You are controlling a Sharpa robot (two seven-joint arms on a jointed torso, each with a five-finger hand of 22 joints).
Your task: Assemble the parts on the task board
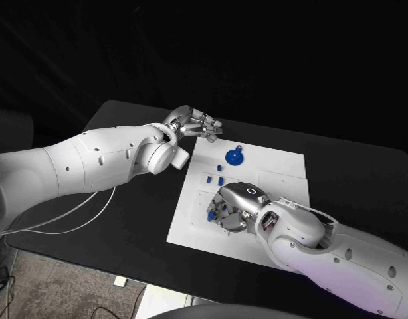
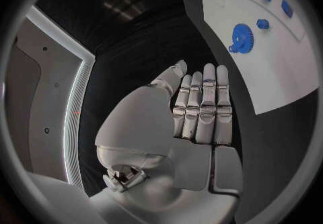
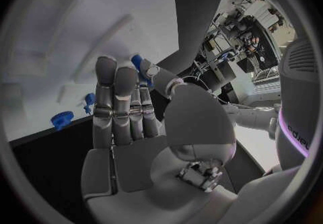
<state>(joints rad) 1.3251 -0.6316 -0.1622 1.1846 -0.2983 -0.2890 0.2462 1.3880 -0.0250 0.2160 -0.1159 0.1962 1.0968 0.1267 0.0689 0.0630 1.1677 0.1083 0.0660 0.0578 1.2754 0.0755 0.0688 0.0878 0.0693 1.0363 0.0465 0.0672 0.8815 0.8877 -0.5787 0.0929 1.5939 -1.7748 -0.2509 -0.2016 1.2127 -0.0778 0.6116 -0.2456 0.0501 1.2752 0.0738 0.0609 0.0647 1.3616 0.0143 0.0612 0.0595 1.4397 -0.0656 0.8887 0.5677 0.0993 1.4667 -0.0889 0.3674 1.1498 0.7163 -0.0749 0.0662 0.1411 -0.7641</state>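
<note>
A black table (image 1: 357,173) carries a white board (image 1: 262,174) at its middle, with dark surroundings behind. On the far part of the board lies a blue gear (image 1: 234,156), with a smaller blue piece (image 1: 238,147) just beyond it; the left wrist view shows both, the gear (image 2: 241,35) and the small piece (image 2: 262,23), near each other. A few small blue pegs (image 1: 214,179) stand nearer the board's middle.

The left hand (image 1: 193,123) hangs over the far left corner of the board, holding nothing; seen from its own wrist, the left hand (image 2: 198,111) has its fingers (image 2: 209,97) straight and pressed side by side.

The right hand (image 1: 234,207) is low over the near left part of the board. From its wrist, the right hand (image 3: 134,121) appears to pinch a small blue part (image 3: 139,65) between thumb and a fingertip, the other fingers (image 3: 114,100) lying straight and close together.

The step in hand looks like seating this blue part into the board. The next move calls for lining it up over its socket, keeping it upright, and pressing down gently without letting it slip.
</note>
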